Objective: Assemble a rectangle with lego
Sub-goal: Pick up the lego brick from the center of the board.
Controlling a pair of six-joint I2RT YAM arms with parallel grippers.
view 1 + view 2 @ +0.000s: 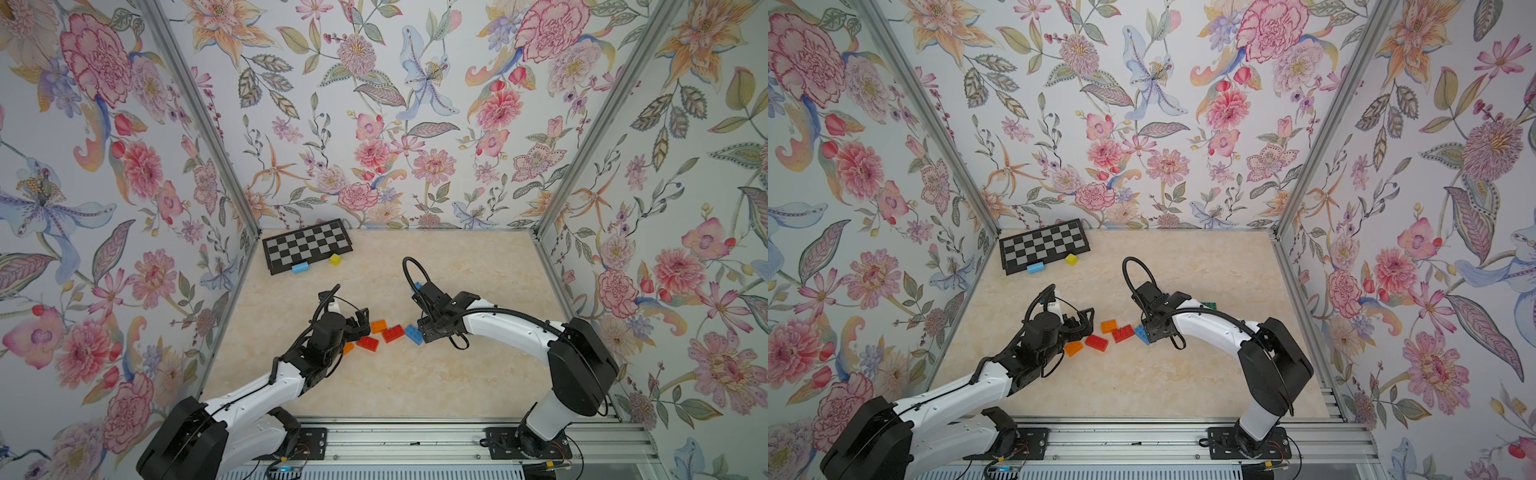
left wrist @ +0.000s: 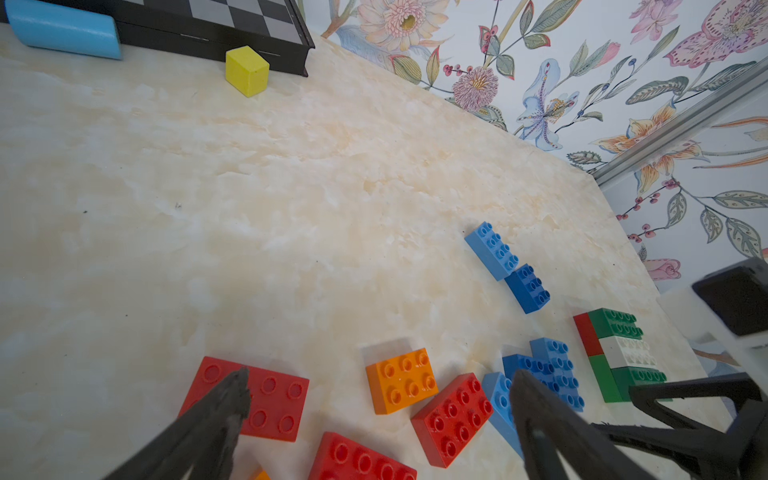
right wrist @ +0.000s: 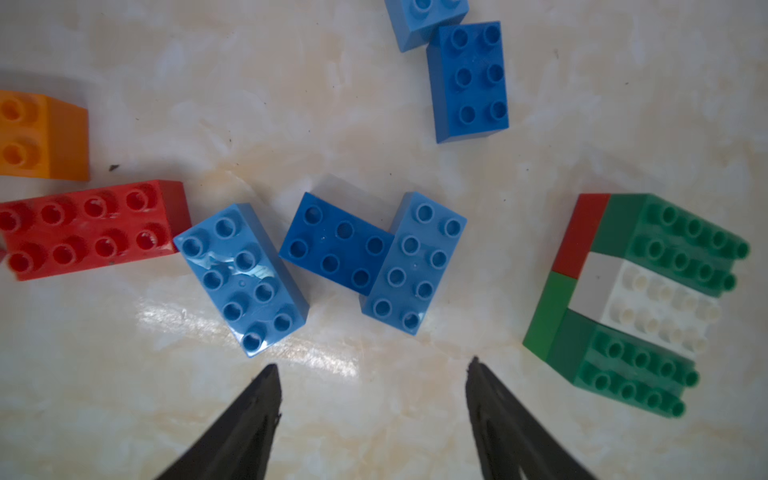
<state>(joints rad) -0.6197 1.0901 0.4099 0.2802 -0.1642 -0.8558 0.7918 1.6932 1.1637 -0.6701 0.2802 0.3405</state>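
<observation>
walls: floral wallpaper [image 1: 374, 104] on three sides | corners: grey metal posts [image 1: 203, 124] | bench [image 1: 457, 374]: cream marble pattern (slightly glossy)

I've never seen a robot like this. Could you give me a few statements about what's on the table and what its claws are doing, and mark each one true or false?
1. The right claw is holding a blue brick. False: it is open, with nothing between its fingers.
2. A white brick sits between two green bricks in a small block. True.
3. The yellow cube stands on the chessboard. False: it stands on the table beside the board.
4. The left claw is open and empty. True.
5. Every lego brick is joined into one block. False: many, such as the red brick, lie loose.
</observation>
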